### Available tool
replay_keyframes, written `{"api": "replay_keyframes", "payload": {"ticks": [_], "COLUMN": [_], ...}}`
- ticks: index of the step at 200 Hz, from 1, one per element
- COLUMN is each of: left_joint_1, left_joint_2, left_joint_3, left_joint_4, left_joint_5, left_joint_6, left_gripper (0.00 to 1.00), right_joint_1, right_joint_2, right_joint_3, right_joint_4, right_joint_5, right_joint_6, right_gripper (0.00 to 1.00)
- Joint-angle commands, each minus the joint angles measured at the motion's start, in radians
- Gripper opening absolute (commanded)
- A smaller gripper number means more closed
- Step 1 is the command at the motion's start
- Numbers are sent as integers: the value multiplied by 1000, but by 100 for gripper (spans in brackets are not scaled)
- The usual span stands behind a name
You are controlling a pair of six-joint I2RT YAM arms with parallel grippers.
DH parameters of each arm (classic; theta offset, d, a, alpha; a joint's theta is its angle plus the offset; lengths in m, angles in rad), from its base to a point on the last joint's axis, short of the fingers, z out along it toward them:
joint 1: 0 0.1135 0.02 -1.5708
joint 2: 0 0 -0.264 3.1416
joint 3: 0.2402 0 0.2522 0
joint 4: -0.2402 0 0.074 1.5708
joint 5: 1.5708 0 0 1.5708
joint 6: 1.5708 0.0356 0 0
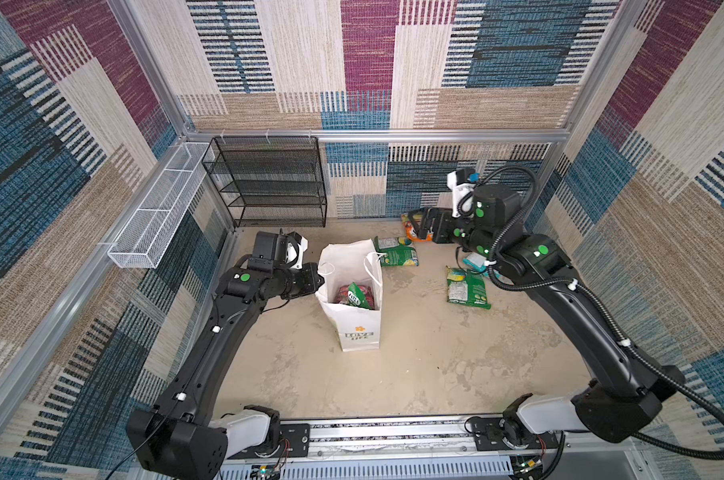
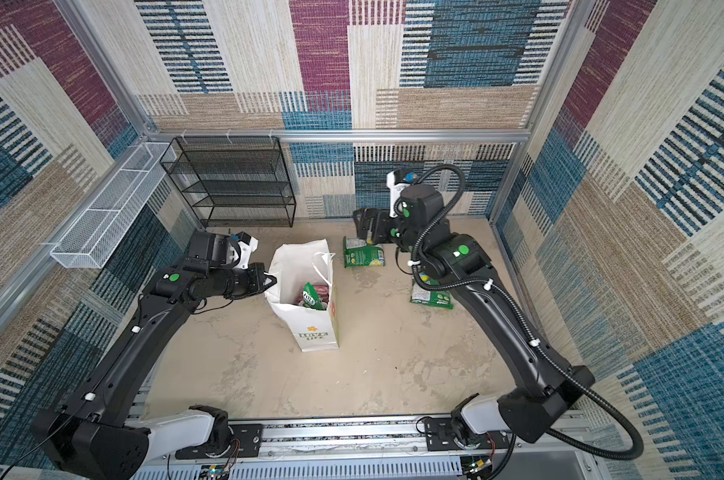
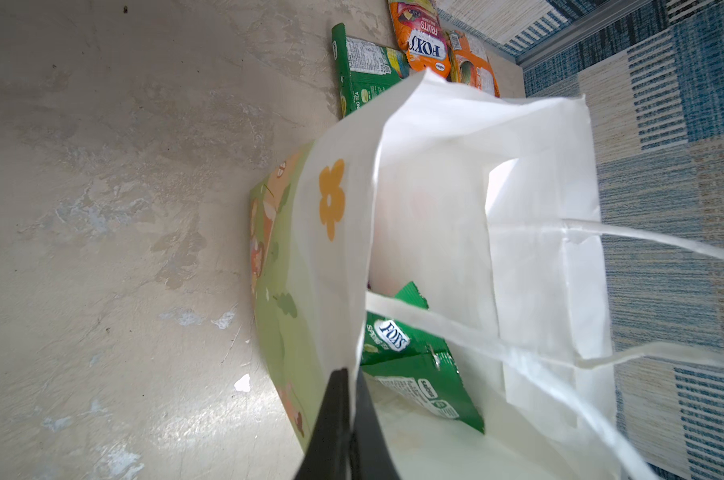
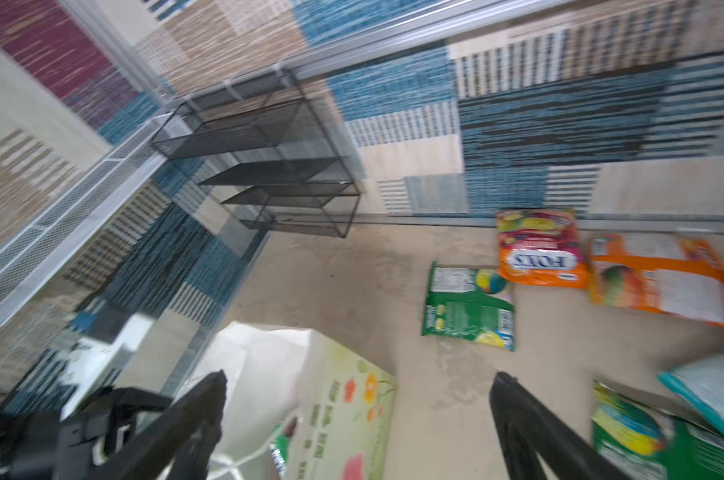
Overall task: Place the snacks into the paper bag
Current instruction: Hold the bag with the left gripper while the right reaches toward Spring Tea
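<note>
Left gripper (image 3: pixel 349 376) pinches bag (image 1: pixel 354 324); right one ready for next packet

Its black fingers (image 3: pixel 331 415) are closed on the bag's left rim, holding the mouth wide at the centre of both top views. One green packet (image 1: pixel 356 296) and something red already lie inside. Right gripper (image 4: pixel 360 380) hangs right of centre towards the back, jaws spread wide and empty, above the loose snacks. These are orange packets (image 4: pixel 543 262) by the back wall, a green one (image 1: pixel 395 251) just right of the bag, another green (image 1: pixel 468 286) and a teal one (image 1: pixel 474 262) further right. The step looks like picking the next packet. Best to come straight down on one, pinch a crinkled edge rather than the flat face, lift clear of the cord handles (image 3: pixel 642 237), and let go only over the mouth
</note>
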Motion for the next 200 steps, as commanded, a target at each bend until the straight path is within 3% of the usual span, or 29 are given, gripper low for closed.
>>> {"api": "replay_keyframes", "payload": {"ticks": [1, 59, 85, 117, 200], "left_joint_1": [15, 64, 75, 88, 99], "left_joint_2": [-28, -66, -59, -54, -45], "left_joint_3": [-15, -58, -59, -69, -77], "left_joint_4": [77, 116, 117, 122, 134], "left_joint_5": [35, 55, 71, 79, 102], "left_joint_6": [-5, -31, -31, -37, -45], "left_gripper": [0, 0, 0, 0, 0], "right_joint_1": [-120, -427, -479, -533, -533], "right_joint_2": [-59, -126, -81, 4, 127], "right_joint_3": [-157, -668, -786, -865, -884], "right_joint_4": [43, 324, 397, 468, 505], "right_joint_5": [-33, -201, -169, -182, -202], "right_joint_6": [38, 137, 157, 177, 255], "right_gripper": [100, 100, 98, 96, 90]}}
